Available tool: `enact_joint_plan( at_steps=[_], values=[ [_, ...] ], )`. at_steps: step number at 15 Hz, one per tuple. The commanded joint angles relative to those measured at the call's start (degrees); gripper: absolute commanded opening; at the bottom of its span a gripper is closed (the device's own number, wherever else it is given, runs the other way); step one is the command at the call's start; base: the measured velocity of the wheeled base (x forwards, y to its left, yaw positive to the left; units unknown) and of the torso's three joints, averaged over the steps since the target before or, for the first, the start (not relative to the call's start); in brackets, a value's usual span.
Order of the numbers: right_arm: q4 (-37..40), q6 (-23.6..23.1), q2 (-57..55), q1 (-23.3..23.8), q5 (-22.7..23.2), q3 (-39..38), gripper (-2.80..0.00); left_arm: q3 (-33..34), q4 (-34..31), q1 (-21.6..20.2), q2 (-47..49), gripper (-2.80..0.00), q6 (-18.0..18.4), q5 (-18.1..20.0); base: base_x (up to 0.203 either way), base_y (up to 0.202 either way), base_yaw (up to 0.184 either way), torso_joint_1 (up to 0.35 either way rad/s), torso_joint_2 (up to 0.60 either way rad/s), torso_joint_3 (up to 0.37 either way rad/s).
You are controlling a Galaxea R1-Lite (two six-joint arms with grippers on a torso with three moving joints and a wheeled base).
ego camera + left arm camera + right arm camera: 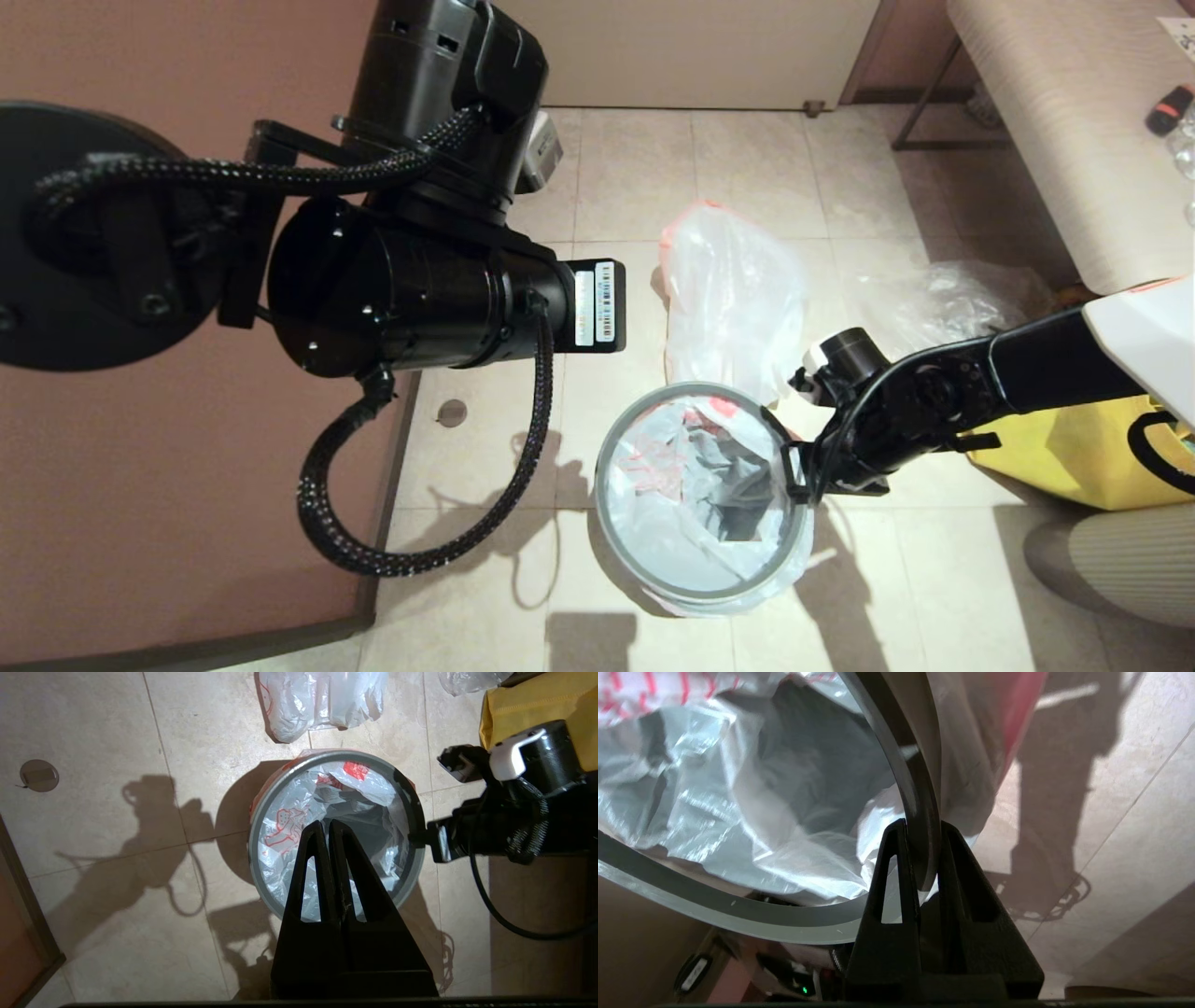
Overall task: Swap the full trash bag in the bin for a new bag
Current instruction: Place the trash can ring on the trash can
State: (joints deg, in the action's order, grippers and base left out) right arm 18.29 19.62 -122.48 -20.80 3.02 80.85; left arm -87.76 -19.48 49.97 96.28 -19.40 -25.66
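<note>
The bin [605, 509] stands on the tiled floor, its grey ring rim [254, 826] on top. The new bag [672, 467] with red-orange print lines its inside [285, 826], and its edge hangs over the rim outside. My right gripper [923, 828] is shut on the grey ring [920, 798] at the bin's right side [794, 471]. High above the bin's mouth, my left gripper [325, 823] hangs shut and empty. The full trash bag [733, 280], milky white and bulky, lies on the floor just behind the bin [322, 704].
A clear plastic bag [943, 294] lies to the right of the full bag. A yellow tote [1074, 453] stands under my right arm. A beige-topped bench [1055, 121] fills the far right, and a brown wall panel [140, 513] the left. My raised left arm blocks the head view's upper left.
</note>
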Motion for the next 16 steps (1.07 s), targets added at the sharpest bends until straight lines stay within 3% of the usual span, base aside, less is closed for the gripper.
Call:
enact_joint_plan(
  at_steps=[1, 9, 16],
  values=[
    [-1.4, 0.1, -3.2, 0.3, 0.0, 0.0, -2.80, 0.0, -0.1, 0.2, 0.6, -2.80, -0.1, -0.2, 0.000, 0.000, 0.000, 0.000, 0.00, 0.000],
    [-0.9, 1.2, 5.2, 0.9, -2.8, -3.6, -2.80, 0.1, -0.1, 0.7, 0.9, -2.80, -0.2, -0.3, 0.000, 0.000, 0.000, 0.000, 0.00, 0.000],
    [-1.5, 2.5, 0.5, 0.9, -2.8, -3.7, -2.80, 0.1, -0.1, 0.7, 0.8, -2.80, -0.2, -0.3, 0.000, 0.000, 0.000, 0.000, 0.00, 0.000]
  ],
)
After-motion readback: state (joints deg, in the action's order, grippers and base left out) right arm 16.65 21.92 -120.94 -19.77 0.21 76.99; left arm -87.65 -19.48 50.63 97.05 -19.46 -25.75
